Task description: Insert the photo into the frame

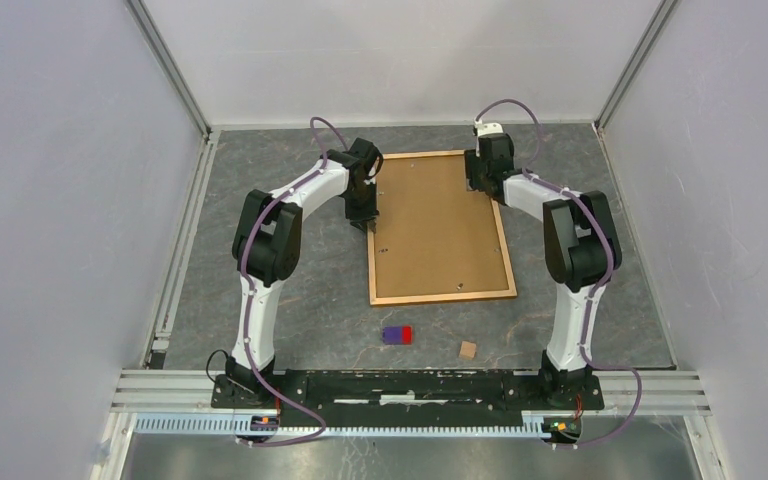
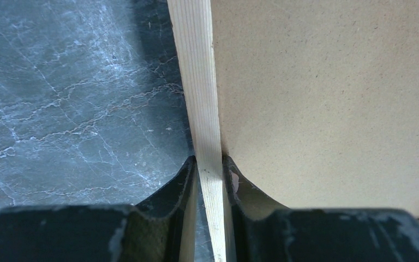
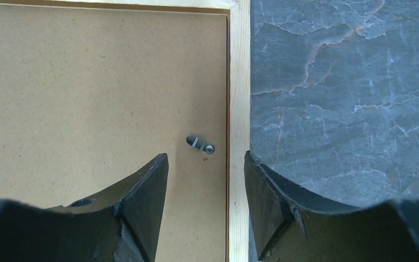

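on a dark grey, white-veined worktop, boxed by pale grey walls on the left, far and right sides, a large wooden frame lies flat with its back up. it sits in the far middle of the surface, slightly skewed, its far edge near the far wall. a plain brown backing board fills the opening inside the narrow light wood moulding.

metal rails run along the foot of the left wall and across the near edge, where both arm bases are bolted.

the left pincer is narrowed onto the frame's left moulding, one finger on the outer side and one on the board side, both touching the wood. the right pincer stands wide over the right moulding near the far right corner, one finger above the board and one above the bare stone, holding nothing. a small dark turn clip lies on the board just beside that moulding, between the fingers.

bare worktop stretches left of the frame to the rail and right of it to the wall. between the frame's near edge and the arm bases lie a small purple and red object and, near it to the right, a small brown block, both apart from the frame.
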`<control>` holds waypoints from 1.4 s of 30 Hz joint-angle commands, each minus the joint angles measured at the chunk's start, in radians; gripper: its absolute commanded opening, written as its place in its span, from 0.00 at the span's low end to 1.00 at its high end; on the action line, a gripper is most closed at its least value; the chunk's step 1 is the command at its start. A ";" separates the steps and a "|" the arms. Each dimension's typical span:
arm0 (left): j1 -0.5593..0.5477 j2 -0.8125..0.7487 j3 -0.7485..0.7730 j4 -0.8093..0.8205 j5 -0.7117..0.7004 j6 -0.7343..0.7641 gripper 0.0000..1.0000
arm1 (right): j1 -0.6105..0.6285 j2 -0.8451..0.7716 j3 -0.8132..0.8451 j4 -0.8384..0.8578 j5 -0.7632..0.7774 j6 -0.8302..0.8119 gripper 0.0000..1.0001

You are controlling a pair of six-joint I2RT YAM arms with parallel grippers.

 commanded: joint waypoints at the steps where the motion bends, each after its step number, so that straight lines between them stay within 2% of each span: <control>1: 0.002 0.000 0.031 0.007 0.025 0.053 0.02 | 0.003 0.050 0.079 -0.011 0.031 -0.029 0.59; 10: 0.002 0.004 0.033 0.007 0.030 0.051 0.02 | -0.005 0.086 0.096 -0.048 0.053 -0.042 0.59; 20: 0.002 0.006 0.033 0.007 0.031 0.051 0.02 | -0.037 0.138 0.124 -0.062 0.018 -0.017 0.52; 28: 0.002 0.007 0.034 0.008 0.039 0.050 0.02 | -0.039 0.181 0.176 -0.111 0.040 0.011 0.53; 31: 0.002 0.007 0.034 0.007 0.040 0.049 0.02 | -0.039 0.194 0.196 -0.147 0.053 0.038 0.48; 35: 0.001 0.006 0.036 0.007 0.041 0.048 0.02 | -0.040 0.194 0.203 -0.178 0.040 0.062 0.34; 42: 0.002 0.007 0.036 0.006 0.045 0.045 0.02 | -0.035 0.159 0.155 -0.196 0.025 0.045 0.32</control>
